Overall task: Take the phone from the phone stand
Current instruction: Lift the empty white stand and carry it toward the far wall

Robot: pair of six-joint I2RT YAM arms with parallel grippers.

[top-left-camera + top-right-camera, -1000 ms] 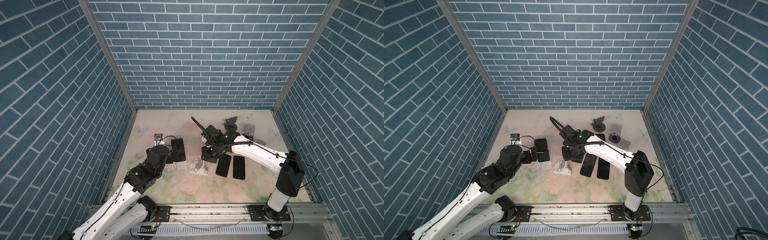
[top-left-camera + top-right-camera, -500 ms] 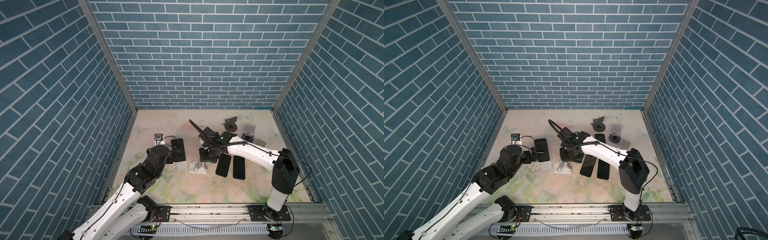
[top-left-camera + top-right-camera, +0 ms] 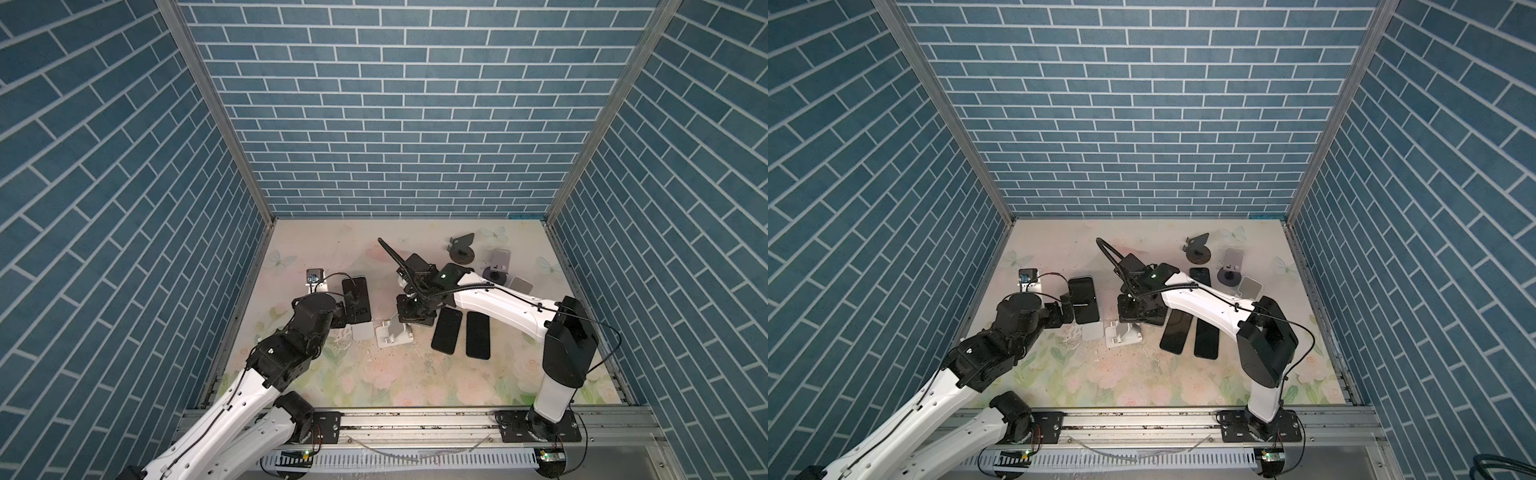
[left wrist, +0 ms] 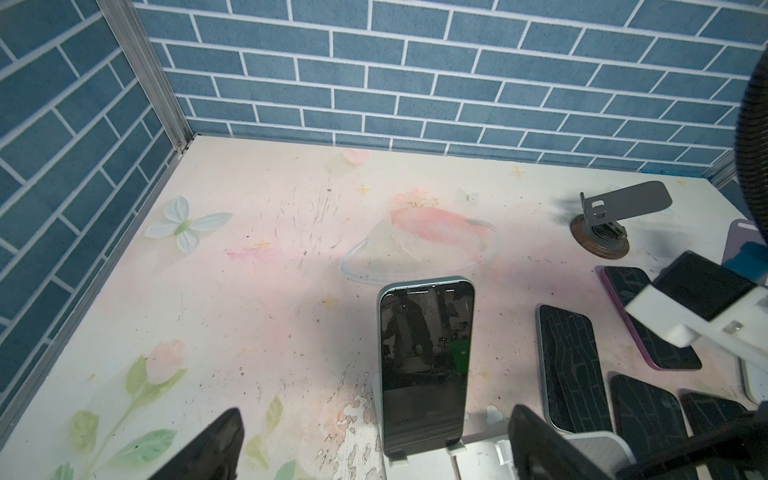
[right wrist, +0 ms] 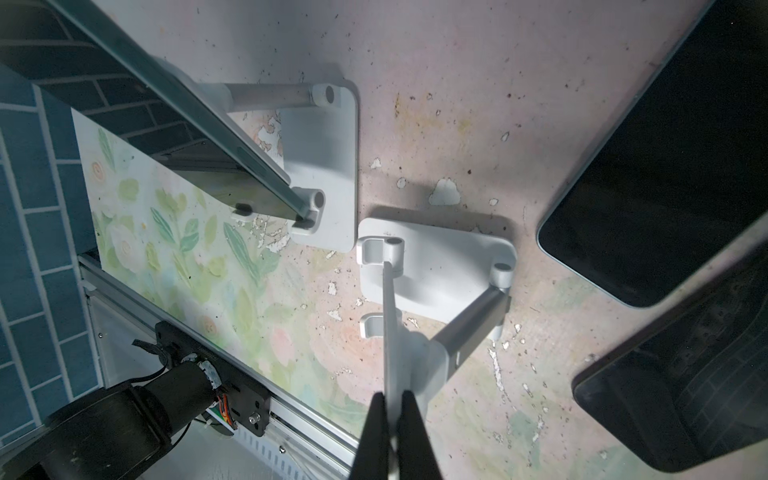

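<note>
A dark phone (image 4: 426,361) leans upright in a white phone stand (image 4: 415,461) left of the middle; both top views show the phone (image 3: 356,299) (image 3: 1084,299). My left gripper (image 4: 375,411) is open just in front of it, one finger (image 4: 220,440) on each side, touching nothing. In a top view the left gripper (image 3: 347,309) sits at the phone's lower edge. My right gripper (image 5: 392,395) is shut on the thin upright back plate of a second, empty white stand (image 5: 436,266) (image 3: 392,330) beside the first. From the right wrist, the phone (image 5: 187,112) shows edge-on.
Two dark phones (image 3: 446,336) (image 3: 478,340) lie flat right of the empty stand, and more lie under the right arm. A dark round-based stand (image 3: 462,251) and grey stands (image 3: 496,266) are at the back right. My left wrist camera, on its white mount with a cable (image 3: 316,278), is behind the left gripper.
The right gripper has moved left and down onto the empty white stand and closed on its plate. The left arm and the phone have not moved.
</note>
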